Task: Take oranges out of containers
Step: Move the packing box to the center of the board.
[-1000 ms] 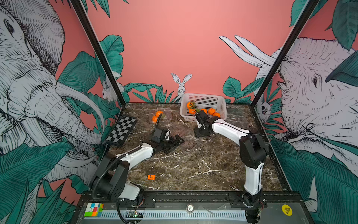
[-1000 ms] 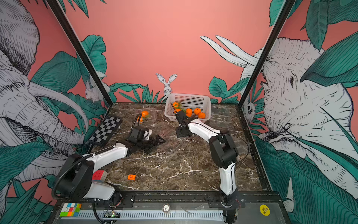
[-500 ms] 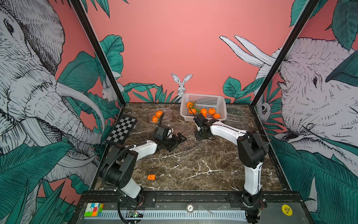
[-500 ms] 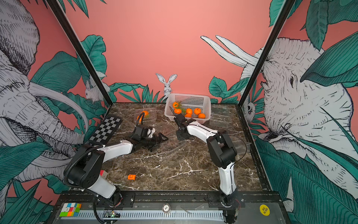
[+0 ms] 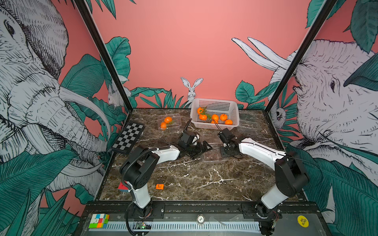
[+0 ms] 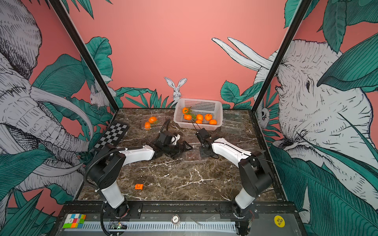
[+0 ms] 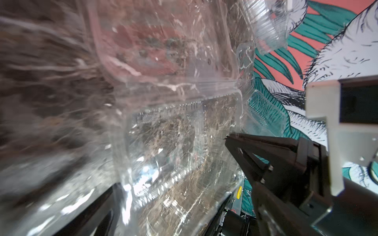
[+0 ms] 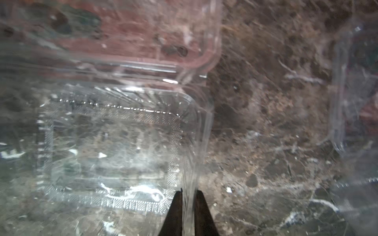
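An empty, opened clear container (image 5: 213,156) lies mid-table between my two grippers. My right gripper (image 5: 226,152) points down at its right end, shut on the thin plastic wall (image 8: 189,179), which stands pinched between the two dark fingertips. My left gripper (image 5: 204,148) is open at the container's left end. In the left wrist view the clear tray (image 7: 173,143) reaches in between its jaws. Two oranges (image 5: 168,120) sit in another container (image 5: 178,118) at the back left. Several oranges (image 5: 214,117) lie in the white basket.
The white perforated basket (image 5: 214,102) stands at the back, with empty clear containers (image 5: 248,122) to its right. A checkerboard (image 5: 128,140) lies at the left edge. A small orange block (image 5: 159,186) lies near the front and a colour cube (image 5: 122,187) to the left of the left arm's base.
The right gripper has moved across to the empty container and shut on its wall. The left arm has reached right, up to the container's other end, still open.
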{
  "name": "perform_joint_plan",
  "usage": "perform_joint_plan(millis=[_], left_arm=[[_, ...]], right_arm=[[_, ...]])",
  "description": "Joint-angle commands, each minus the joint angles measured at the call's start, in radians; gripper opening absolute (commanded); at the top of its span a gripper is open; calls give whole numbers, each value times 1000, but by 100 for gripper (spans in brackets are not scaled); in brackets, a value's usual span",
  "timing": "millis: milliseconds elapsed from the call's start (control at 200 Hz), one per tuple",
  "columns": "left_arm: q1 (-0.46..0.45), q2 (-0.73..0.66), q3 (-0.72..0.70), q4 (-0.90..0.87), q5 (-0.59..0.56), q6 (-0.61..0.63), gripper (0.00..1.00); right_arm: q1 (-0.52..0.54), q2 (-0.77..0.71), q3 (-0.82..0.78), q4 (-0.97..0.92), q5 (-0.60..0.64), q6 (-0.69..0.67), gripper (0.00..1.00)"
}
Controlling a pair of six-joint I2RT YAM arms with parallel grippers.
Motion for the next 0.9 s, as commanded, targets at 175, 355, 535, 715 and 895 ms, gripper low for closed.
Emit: perform_joint_plan(millis=[175,355,535,715,895], left_arm=[[-80,154,222,1,21,-35,99],[-80,179,291,-68,20,1,99],[-34,87,255,-269,-27,129,99],[125,-90,167,-489,-82,297,99],[278,-215,242,-745,-157,484,99]], right_arm=[[-171,-134,-69,-64,11,-1,13],[-194,-125,-28,-80,1,-32,19],[-189,-153,48,-79,-85,-29,38],[-134,-189,96,34,-196,-6,72],[-15,-121,220,113,-216,-13,93]])
